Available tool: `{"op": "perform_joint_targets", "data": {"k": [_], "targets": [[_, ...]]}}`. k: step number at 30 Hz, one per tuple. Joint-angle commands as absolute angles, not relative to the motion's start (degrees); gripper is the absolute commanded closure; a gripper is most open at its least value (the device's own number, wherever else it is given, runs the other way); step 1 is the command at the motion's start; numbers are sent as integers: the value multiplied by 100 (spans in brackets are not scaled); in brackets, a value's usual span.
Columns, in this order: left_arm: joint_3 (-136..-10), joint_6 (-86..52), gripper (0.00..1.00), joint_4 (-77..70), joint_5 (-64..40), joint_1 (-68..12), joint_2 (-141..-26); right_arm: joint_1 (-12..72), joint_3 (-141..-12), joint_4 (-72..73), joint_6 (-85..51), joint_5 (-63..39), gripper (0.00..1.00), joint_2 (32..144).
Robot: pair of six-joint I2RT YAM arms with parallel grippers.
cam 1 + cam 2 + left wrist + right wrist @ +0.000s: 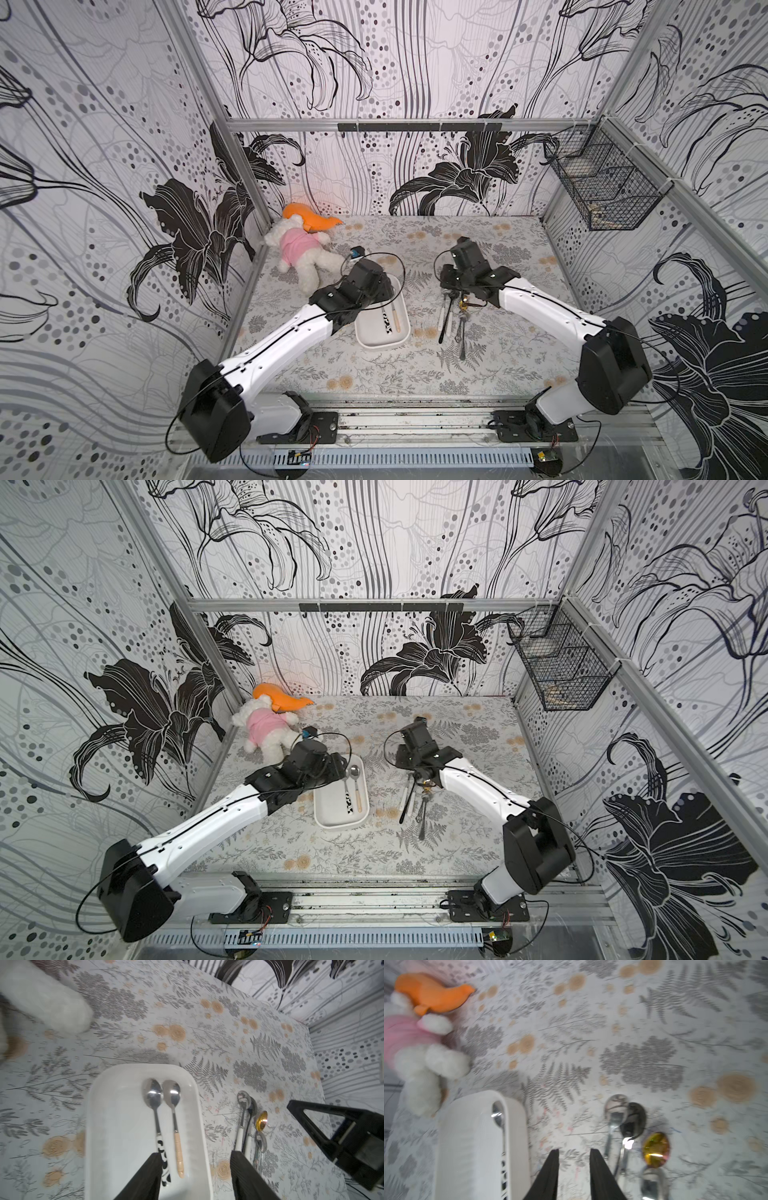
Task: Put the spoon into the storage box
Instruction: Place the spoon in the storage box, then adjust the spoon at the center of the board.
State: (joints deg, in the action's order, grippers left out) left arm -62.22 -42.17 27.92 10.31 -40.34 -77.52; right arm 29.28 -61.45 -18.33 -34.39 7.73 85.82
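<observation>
The storage box (372,330) (330,804) (120,1126) (471,1147), a shallow white tray, lies left of centre on the floral table. Two spoons lie side by side in it, one cow-patterned (154,1095), one beige-handled (171,1093). My left gripper (196,1154) hangs open over the box's near right rim, holding nothing. Several loose spoons (452,320) (415,806) lie right of the box: silver (615,1109), black (634,1120) and gold (656,1147) bowls. My right gripper (574,1150) is open by a narrow gap over bare cloth between box and loose spoons, with nothing between its fingers.
A white plush toy in a pink shirt (297,253) and an orange piece (309,218) lie at the back left. A small blue-and-black camera (356,251) sits on the left wrist. A black wire basket (602,183) hangs on the right wall.
</observation>
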Motion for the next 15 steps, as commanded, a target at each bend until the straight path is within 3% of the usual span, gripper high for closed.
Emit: {"op": "perform_joint_targets", "data": {"k": [1, 6, 15], "targets": [[-6830, -4363, 43, 2861, 1194, -4501, -8560, 2447, -5397, -1735, -3263, 956, 70, 8309], [-8391, -4330, 46, 3256, 1147, -5165, -10359, 1461, -4516, -1294, -3271, 523, 71, 8051], [-9899, -4229, 51, 3669, 793, -5295, -12225, 1238, -4403, -1130, -3220, 526, 71, 8098]]}}
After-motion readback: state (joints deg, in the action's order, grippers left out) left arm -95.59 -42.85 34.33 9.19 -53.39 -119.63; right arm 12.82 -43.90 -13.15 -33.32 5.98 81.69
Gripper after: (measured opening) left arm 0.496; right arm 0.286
